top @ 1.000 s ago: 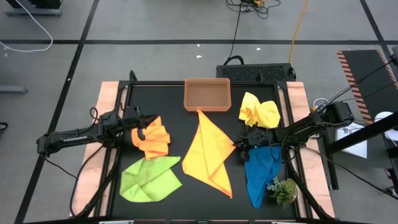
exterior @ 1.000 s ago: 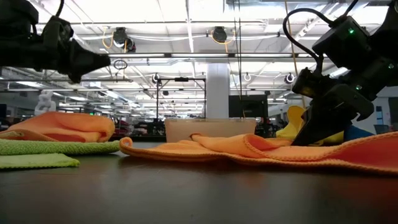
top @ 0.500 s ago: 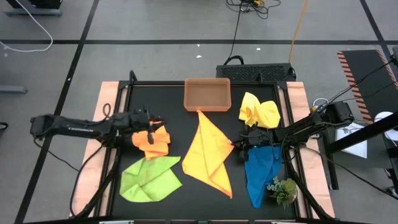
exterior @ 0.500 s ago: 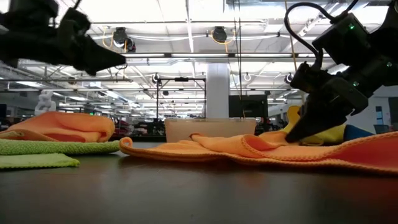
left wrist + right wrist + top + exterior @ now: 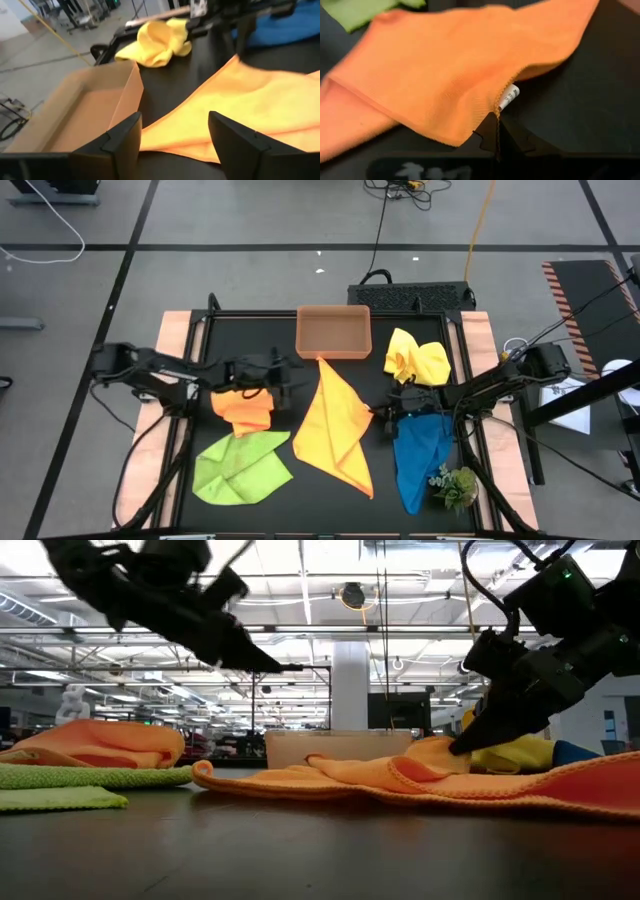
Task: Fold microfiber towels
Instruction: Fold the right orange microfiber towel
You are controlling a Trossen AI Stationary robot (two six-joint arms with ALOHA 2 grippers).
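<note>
While the right claw (image 5: pixel 378 417) pinches the yellow towel's (image 5: pixel 335 425) three-o'clock corner, bring the spread left claw (image 5: pixel 297 381) to its twelve-o'clock tip.

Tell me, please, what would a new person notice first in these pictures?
Probably the big yellow towel spread in the middle of the black table; the right hand pinches its right edge. The left hand, fingers open, hangs just past the crumpled orange towel, near the brown tray at the table's far edge.
</note>
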